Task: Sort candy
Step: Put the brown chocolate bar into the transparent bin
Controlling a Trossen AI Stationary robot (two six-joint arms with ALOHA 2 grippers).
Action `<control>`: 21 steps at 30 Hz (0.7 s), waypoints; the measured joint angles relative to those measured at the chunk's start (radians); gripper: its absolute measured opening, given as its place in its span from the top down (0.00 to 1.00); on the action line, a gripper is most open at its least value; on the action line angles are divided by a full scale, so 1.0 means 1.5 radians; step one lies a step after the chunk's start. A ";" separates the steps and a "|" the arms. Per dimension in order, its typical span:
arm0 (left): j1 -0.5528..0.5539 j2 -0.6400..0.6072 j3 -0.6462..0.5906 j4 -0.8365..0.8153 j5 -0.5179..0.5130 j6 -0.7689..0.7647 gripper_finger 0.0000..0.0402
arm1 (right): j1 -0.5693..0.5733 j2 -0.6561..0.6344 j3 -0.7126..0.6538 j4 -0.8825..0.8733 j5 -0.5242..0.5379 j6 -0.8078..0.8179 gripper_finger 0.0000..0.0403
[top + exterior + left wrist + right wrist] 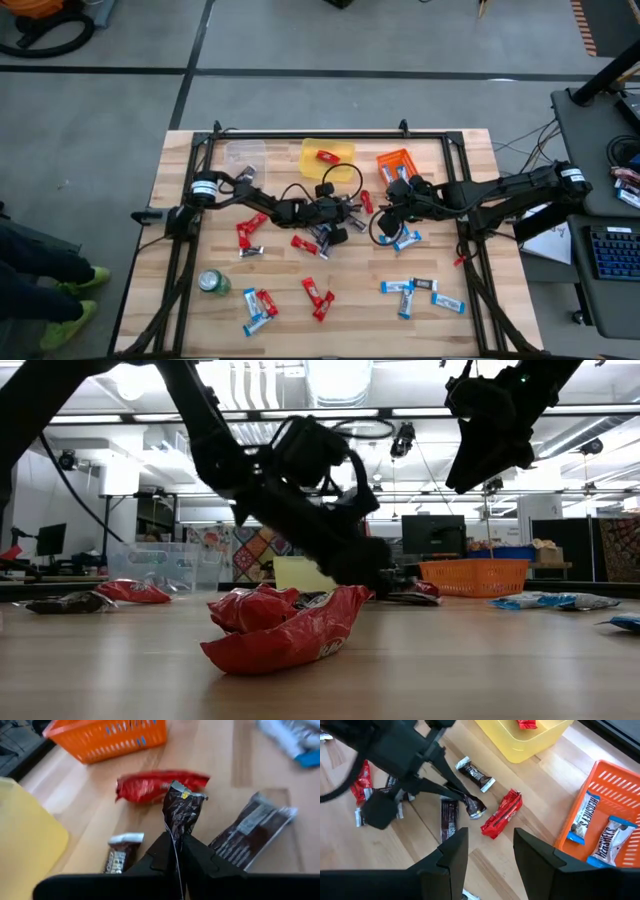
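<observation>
Left end effector (176,851): closed on a dark brown bar (181,812), pinched by its lower end; it sits near the middle of the bench (180,170).
Held bar, long axis: stands up and away from the fingertips, roughly in line with them, its free crimped end pointing forward.
Clear bin (245,155): already holding a dark brown bar, at the far edge of the bench, back from the left end effector and toward the left arm's base; judged the likeliest home for brown bars, so the carry would run backward and outward.
Yellow bin (328,157): just beyond the left end effector at the far edge, already holding a red bar (326,157).
Loose candy near the left end effector: a red bar (159,785) just ahead of the held bar, lying crosswise; two more brown bars, one on either side of the fingers, both flat on the bench.
Right end effector (490,851): open and empty, hovering above the bench just beside the left one.
Orange basket (399,165): close behind the right end effector, holding blue-and-white bars (597,832).
Nearer arm: the left, which already holds the bar; the right is nearer the blue-and-white bars (407,239) beneath it.
</observation>
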 joint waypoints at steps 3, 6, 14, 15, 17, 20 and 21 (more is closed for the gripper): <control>-0.002 -0.018 0.000 -0.011 -0.003 0.000 0.97 | 0.000 0.000 0.000 0.000 0.000 0.000 0.64; -0.004 -0.031 -0.001 -0.021 -0.003 0.000 0.97 | 0.000 0.000 0.000 0.001 0.000 0.000 0.64; -0.012 -0.122 -0.001 -0.105 -0.005 -0.001 0.97 | 0.000 0.000 0.000 0.005 0.000 0.000 0.64; -0.012 -0.140 -0.002 -0.121 -0.005 -0.002 0.97 | 0.000 0.000 0.000 0.005 0.001 0.000 0.64; -0.013 -0.180 -0.004 -0.162 -0.005 -0.002 0.97 | 0.000 0.000 0.000 0.005 0.001 0.000 0.64; -0.012 -0.240 -0.010 -0.231 -0.011 -0.002 0.97 | 0.000 0.000 -0.001 0.006 0.001 0.000 0.64; -0.012 -0.259 -0.014 -0.244 -0.011 -0.002 0.97 | 0.000 0.000 -0.001 0.008 0.001 0.000 0.64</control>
